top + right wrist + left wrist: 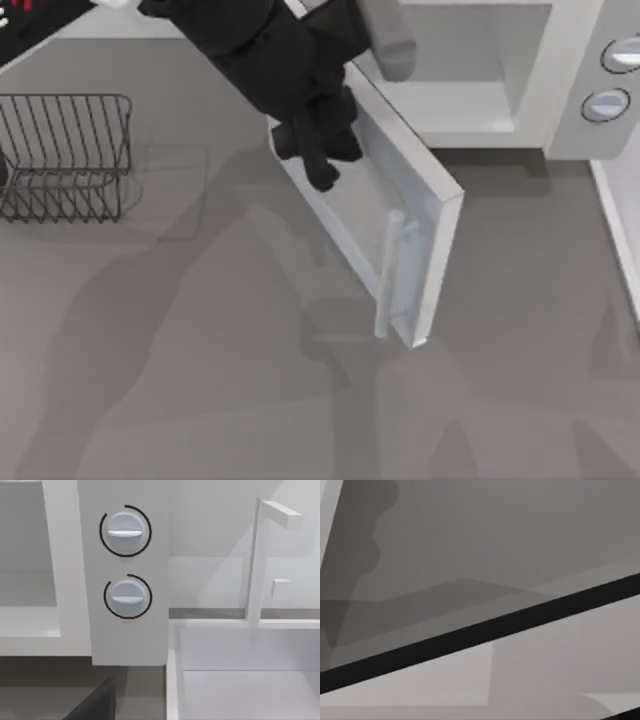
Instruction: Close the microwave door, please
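The microwave door (385,215) stands about half open, swung out from the microwave (500,70) over the bench (200,380). The left pincer (318,160) presses its outer face; whether its fingers are wide or narrow I cannot tell. Most of the swing remains, by my judgement.

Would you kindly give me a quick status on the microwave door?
Left hand against the outer face of the microwave door. Door ajar, swung out from the microwave. Wire rack far left, nothing blocking.

wire rack (65,155) left of microwave door (375,215)
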You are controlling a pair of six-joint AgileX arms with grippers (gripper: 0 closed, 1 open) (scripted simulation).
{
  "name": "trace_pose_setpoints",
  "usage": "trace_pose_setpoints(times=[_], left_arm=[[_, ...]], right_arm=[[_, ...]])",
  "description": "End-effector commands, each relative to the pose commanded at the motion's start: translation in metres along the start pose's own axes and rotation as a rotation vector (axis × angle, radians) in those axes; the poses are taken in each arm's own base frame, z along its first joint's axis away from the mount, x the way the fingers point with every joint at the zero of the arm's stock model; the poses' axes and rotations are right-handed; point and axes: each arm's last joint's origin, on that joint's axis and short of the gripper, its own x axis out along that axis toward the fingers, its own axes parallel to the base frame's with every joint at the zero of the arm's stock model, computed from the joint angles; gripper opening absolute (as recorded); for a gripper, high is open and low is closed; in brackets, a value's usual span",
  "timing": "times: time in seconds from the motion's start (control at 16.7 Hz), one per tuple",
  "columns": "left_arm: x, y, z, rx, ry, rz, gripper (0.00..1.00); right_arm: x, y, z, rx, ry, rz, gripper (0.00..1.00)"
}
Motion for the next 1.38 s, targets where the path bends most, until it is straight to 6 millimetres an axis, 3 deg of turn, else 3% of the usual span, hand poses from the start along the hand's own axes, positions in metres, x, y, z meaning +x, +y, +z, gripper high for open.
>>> trace_pose_setpoints(times=[0.84,1.08,1.38], left_arm=[[0.013,-0.005,0.023,-0.005,-0.001,0.002,0.00],[0.012,-0.005,0.022,-0.008,0.000,0.001,0.00],[0.036,-0.012,0.022,-0.030,0.059,-0.074,0.00]], right_arm=[[0.000,0.000,0.000,0.000,0.000,0.000,1.00],[0.000,0.000,0.000,0.000,0.000,0.000,1.00],[0.000,0.000,0.000,0.000,0.000,0.000,1.00]])
